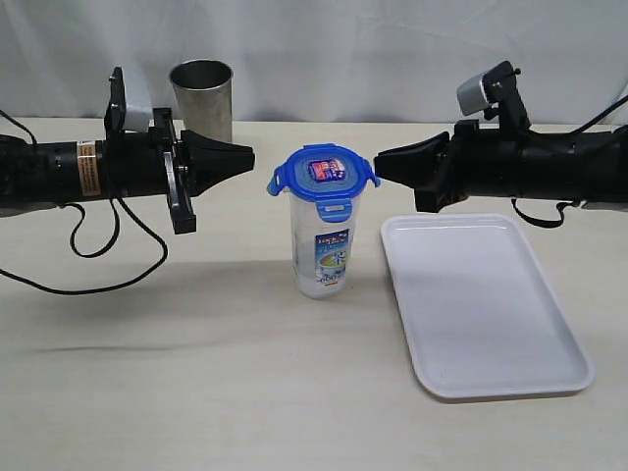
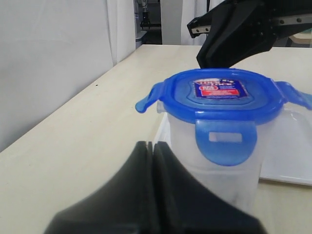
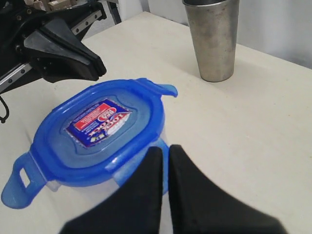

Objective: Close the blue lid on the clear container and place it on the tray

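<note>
Left gripper (image 1: pixel 248 154) closed, empty — arm level | right gripper (image 1: pixel 379 162) likewise — tips flanking blue lid (image 1: pixel 324 174)

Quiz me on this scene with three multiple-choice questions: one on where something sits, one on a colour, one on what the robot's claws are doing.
1. Where is the clear container relative to the tray?
A. on it
B. beside it, on the table
C. under it

2. What colour is the tray?
A. white
B. blue
C. grey

3. How are the left gripper and right gripper?
A. both wide open
B. one clamps something
C. both shut, holding nothing

Answers:
1 B: its base rests on the table, clear of the tray's rim.
2 A: the exterior view shows it plain white.
3 C: each wrist view shows the fingers closed together, with nothing between them.
</note>
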Action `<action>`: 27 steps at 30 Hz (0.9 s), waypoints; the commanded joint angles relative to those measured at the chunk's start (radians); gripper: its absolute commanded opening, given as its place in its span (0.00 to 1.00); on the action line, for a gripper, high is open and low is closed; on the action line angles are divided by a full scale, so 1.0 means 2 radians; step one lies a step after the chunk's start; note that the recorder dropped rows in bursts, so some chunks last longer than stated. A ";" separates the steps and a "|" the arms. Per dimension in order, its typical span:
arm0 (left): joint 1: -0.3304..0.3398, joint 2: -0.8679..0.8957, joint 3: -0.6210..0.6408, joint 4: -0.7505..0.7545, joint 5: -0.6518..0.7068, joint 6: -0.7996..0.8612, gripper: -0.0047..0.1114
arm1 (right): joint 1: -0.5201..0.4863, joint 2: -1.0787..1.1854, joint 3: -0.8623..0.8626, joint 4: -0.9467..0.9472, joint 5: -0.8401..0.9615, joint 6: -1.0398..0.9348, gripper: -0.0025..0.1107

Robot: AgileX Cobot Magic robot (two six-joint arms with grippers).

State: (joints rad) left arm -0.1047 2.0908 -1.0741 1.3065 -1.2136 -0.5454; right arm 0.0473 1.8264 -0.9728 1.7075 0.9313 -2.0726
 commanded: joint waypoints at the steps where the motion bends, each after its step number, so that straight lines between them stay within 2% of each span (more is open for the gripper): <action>1: 0.000 -0.004 0.002 -0.010 -0.004 -0.004 0.04 | 0.001 0.001 -0.002 -0.002 0.006 0.000 0.06; 20: 0.000 -0.004 0.002 0.011 -0.004 -0.006 0.04 | 0.000 -0.019 -0.002 -0.020 0.008 0.012 0.06; 27: 0.000 -0.004 0.002 0.009 -0.004 -0.006 0.04 | 0.001 -0.020 -0.002 -0.007 0.052 0.014 0.06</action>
State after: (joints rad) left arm -0.1047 2.0908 -1.0741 1.3340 -1.2136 -0.5473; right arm 0.0473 1.7943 -0.9728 1.6777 0.9832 -2.0495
